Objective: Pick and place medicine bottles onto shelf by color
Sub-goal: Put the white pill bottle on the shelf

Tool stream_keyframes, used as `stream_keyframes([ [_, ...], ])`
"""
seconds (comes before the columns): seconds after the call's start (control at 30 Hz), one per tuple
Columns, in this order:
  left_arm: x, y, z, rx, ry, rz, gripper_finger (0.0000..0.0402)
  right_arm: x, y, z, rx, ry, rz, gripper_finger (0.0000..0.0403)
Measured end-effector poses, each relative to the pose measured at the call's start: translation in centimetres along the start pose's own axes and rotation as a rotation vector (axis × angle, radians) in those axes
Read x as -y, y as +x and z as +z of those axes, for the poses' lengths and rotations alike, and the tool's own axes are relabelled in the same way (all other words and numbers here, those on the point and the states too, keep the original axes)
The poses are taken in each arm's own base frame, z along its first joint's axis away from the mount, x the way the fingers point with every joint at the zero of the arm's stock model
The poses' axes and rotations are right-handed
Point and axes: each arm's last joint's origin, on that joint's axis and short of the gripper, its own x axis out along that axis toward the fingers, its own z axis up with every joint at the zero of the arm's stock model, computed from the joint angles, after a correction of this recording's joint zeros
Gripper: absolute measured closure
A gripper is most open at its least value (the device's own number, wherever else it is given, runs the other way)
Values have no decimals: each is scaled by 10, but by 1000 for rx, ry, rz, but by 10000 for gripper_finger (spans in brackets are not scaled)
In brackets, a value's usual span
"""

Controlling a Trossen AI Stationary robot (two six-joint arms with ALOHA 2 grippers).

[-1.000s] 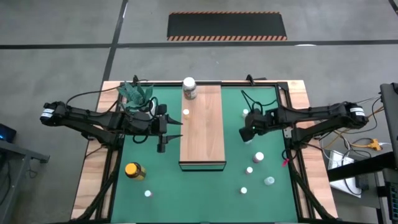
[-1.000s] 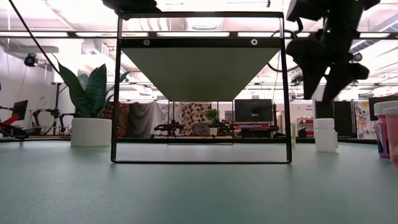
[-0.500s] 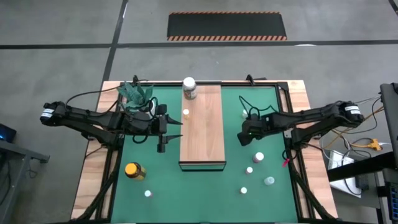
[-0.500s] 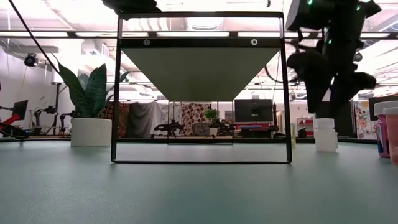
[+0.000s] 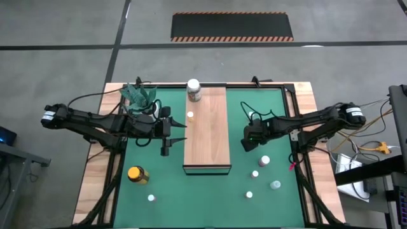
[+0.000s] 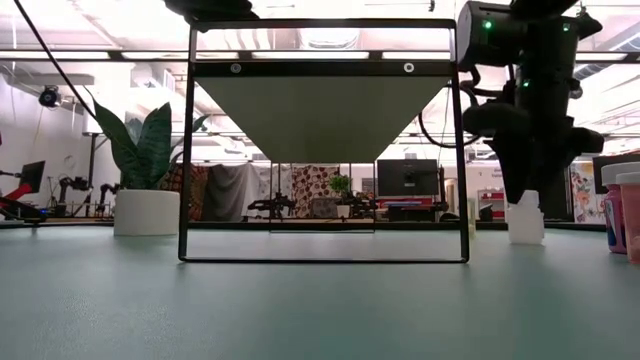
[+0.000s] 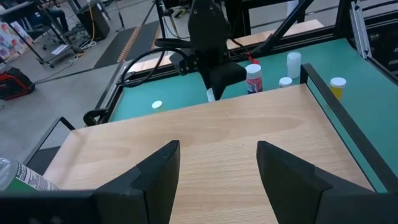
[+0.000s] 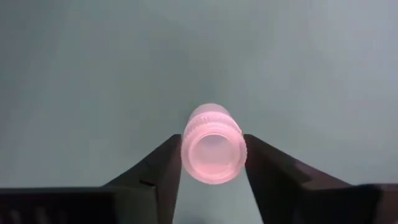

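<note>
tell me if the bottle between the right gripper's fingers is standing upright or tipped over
Upright. The right wrist view looks straight down on the bottle's round cap, a finger at each side, and the low view shows it standing on the green mat.

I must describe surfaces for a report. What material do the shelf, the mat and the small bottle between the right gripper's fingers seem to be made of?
The shelf: light wood or wood laminate, matte, with visible grain. The mat: smooth green sheet, maybe rubber or vinyl, hardly reflecting. The small bottle in the right gripper: probably plastic, white to pinkish, with a ribbed cap.
</note>
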Motion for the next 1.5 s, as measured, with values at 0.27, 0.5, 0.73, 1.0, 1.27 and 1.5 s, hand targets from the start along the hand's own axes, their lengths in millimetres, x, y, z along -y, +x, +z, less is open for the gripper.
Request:
stream_keyframes([
  [0.27, -2, -6, 0, -5, 25, -1, 205, 0, -13, 0, -33, -2, 62, 273],
  [0.5, -2, -10, -2, -2, 25, -1, 205, -13, -82, 15, 54, -42, 124, 264],
  [0.73, -1, -9, -8, -20, 31, -5, 205, -36, -134, 35, 168, -122, 170, 271],
  [1.0, 1, -7, -14, -37, 35, -8, 205, -69, -147, 53, 151, -252, 128, 271],
  [1.27, 1, -7, -14, -37, 47, -8, 205, -92, -168, 66, 175, -321, 153, 270],
  [1.5, 2, -6, -17, -47, 66, -10, 205, -112, -166, 74, 161, -393, 180, 269],
])
